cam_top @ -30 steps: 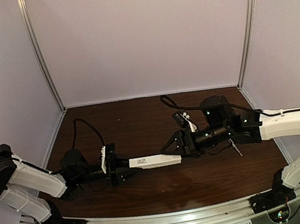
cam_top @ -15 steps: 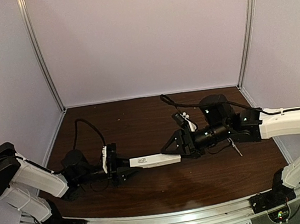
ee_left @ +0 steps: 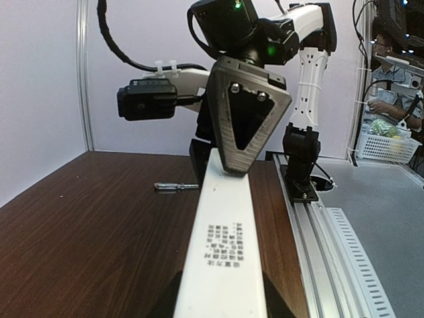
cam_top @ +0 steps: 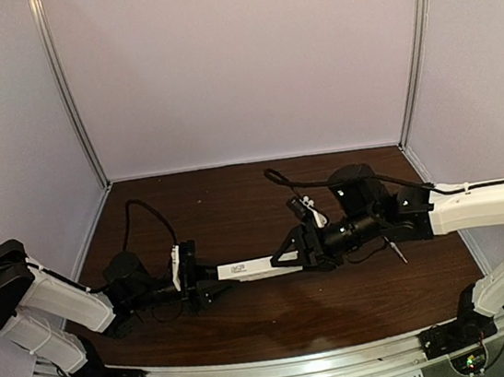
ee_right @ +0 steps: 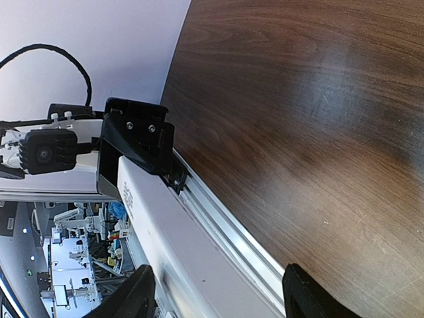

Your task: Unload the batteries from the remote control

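1. Jaws, top external view: the left jaws pinch the left end of the remote control (cam_top: 248,267). The right jaws straddle its right end. The remote runs lengthwise between the two arms over the middle of the counter (cam_top: 236,205), with its small dark print facing up. A screwdriver (cam_top: 396,249) lies on the counter just beyond the right wrist.
2. Left wrist view: the remote control (ee_left: 225,245) runs straight out from between the left jaws at the bottom edge, clamped on both long sides. It appears raised off the counter (ee_left: 86,225). At its far end, one triangular right jaw overlaps the top face and the other stands at the left side. The screwdriver (ee_left: 175,187) lies on the counter to the left.
3. Right wrist view: the remote control (ee_right: 165,232) passes between the right jaws, which are spread. It sits close to one jaw. A gap showing the metal rail (ee_right: 225,225) and the counter (ee_right: 298,99) separates it from the other. The left jaws hold its far end.
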### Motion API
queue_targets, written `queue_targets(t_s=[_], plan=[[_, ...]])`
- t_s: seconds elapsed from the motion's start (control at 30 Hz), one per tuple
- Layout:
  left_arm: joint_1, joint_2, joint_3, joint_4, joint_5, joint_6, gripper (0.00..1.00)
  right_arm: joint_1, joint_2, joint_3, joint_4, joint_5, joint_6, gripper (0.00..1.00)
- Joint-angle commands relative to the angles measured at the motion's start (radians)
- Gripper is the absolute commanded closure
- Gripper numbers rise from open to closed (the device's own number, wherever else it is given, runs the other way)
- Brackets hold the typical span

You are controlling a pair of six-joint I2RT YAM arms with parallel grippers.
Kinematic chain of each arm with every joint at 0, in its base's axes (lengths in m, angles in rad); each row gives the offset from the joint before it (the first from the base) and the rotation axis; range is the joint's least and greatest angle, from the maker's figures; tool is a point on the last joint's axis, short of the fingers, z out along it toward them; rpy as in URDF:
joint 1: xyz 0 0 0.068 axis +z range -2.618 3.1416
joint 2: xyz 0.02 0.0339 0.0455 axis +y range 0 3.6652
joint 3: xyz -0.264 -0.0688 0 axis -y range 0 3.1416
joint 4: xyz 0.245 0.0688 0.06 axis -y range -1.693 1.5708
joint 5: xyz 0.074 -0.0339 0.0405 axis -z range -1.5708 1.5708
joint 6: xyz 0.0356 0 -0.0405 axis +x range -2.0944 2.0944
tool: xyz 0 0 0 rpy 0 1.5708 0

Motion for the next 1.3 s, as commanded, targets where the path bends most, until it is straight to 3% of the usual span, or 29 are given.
queue_targets(t_s=[0.0, 0.23, 0.4, 0.53, 0.63, 0.9, 1.27], plan=[[0.008, 0.006, 0.013, 0.03, -0.003, 0.019, 1.0, 0.007, 0.016, 0.027, -0.01, 0.003, -0.011, 0.34], [0.007, 0.008, 0.015, 0.027, 0.004, 0.022, 1.0, 0.008, 0.026, 0.018, 0.0, 0.007, -0.022, 0.43], [0.008, 0.006, 0.014, 0.027, 0.007, 0.02, 1.0, 0.008, 0.02, -0.001, 0.02, 0.001, -0.02, 0.53], [0.007, 0.003, 0.013, 0.033, 0.013, 0.016, 1.0, 0.008, 0.013, -0.023, 0.037, -0.004, -0.018, 0.67], [0.007, 0.002, 0.011, 0.038, 0.019, 0.014, 1.0, 0.009, 0.002, -0.042, 0.05, -0.002, -0.013, 0.7], [0.007, 0.011, 0.017, 0.043, 0.028, 0.01, 1.0, 0.009, -0.022, -0.078, 0.064, 0.006, -0.007, 0.58], [0.007, 0.015, 0.039, -0.028, 0.045, 0.051, 1.0, 0.008, -0.036, -0.051, 0.009, 0.029, -0.021, 0.2]])
